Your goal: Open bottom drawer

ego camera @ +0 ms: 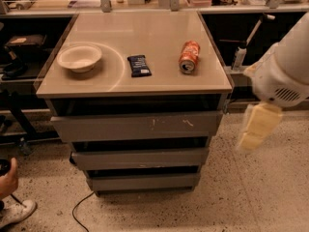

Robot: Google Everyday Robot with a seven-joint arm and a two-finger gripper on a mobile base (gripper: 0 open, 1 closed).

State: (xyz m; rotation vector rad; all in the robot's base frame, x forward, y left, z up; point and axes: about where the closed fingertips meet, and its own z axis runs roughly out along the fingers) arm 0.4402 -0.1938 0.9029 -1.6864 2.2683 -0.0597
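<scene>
The cabinet has three stacked grey fronts. The bottom drawer (144, 182) is the lowest and narrowest front, plain grey with no handle, and it sits pushed in just above the floor. The middle front (140, 158) and the widest top front (137, 126), which has white scratch marks, are above it. My gripper (256, 128) hangs from the white arm (285, 71) at the right. It is beside the cabinet's right side at about the height of the top two fronts, apart from the cabinet and holding nothing.
On the cabinet top (159, 30) are a white bowl (79, 57), a dark snack bar (139, 65) and an orange can (189, 57) lying on its side. A person's hand (7, 179) and shoe (17, 211) are at the lower left. A cable (79, 209) lies on the speckled floor.
</scene>
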